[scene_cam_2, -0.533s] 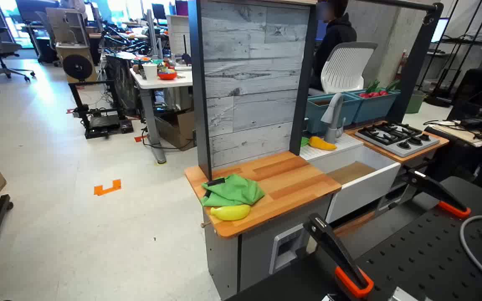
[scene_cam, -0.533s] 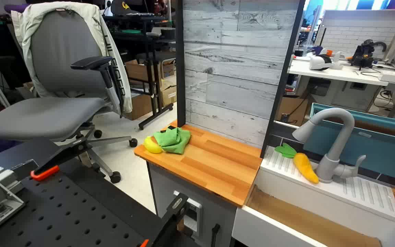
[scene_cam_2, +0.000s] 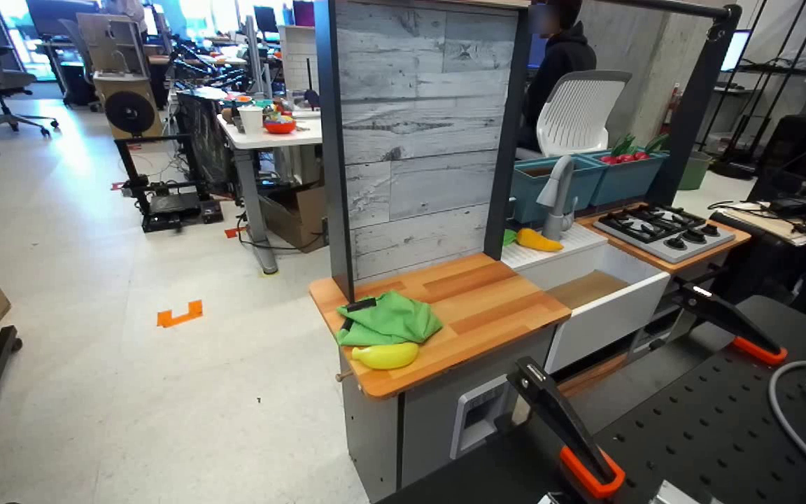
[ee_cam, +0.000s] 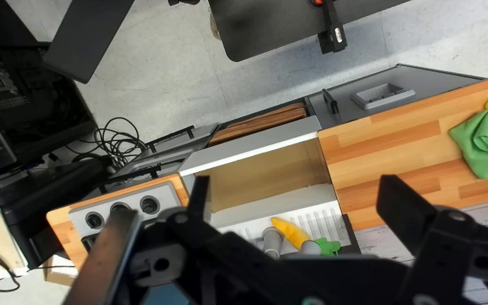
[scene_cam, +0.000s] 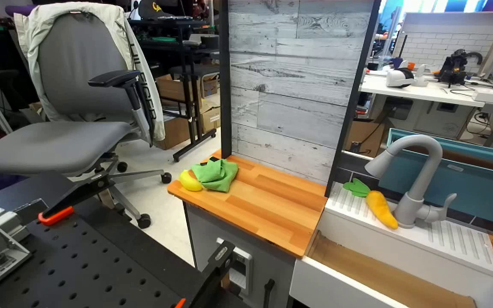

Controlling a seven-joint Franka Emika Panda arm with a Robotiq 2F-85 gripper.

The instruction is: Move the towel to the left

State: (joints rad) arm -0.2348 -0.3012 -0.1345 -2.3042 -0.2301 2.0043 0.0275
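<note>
Two black jaws stand wide apart in the wrist view, pinching nothing, and well apart from the green towel [ee_cam: 487, 144]. In both exterior views it lies toward the left end of the bench [scene_cam_2: 494, 301], so the shift may already be complete, though whose left counts is unstated. Spread jaws would suit either a finished release or a coming reach. A banana [scene_cam_2: 385, 356] sits along the towel's edge, touching or just beside it, probably as mere clutter and a likely snag for a careless sweep. The towel looks soft and matte, crumpled into peaked folds; the banana is smooth and curved, perhaps plastic. Striped wood tops the bench, and the adjoining sink [scene_cam_2: 606, 325] has flat white walls and a brown floor.
</note>
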